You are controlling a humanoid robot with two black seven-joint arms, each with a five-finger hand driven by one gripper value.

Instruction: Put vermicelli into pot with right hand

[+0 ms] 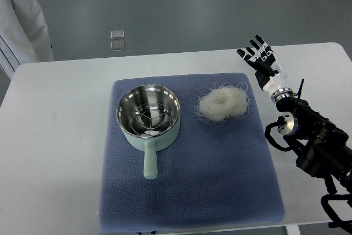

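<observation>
White bench [55, 136] carries a blue mat [187, 191]; everything below is placed relative to the pot. Pot [148, 115], pale green with a steel interior and a wire rack visible inside, sits on the mat's left half, handle pointing toward the robot's side. Vermicelli [223, 103], a loose white nest with stray strands at its edge, lies on the mat just right of the pot, apart from it, not touching the rim. Right hand [262, 59] is farther right still and beyond the mat's far corner, over bare bench, fingers spread and extended, holding nothing. Left arm not seen. Judgement: step in hand is the reach to the nest. Best to come down from above over the nest's centre, close all fingers around the bulk rather than pinch an edge, lift clear of the mat before crossing left, and release above the rim's middle so trailing strands don't drape outside.
</observation>
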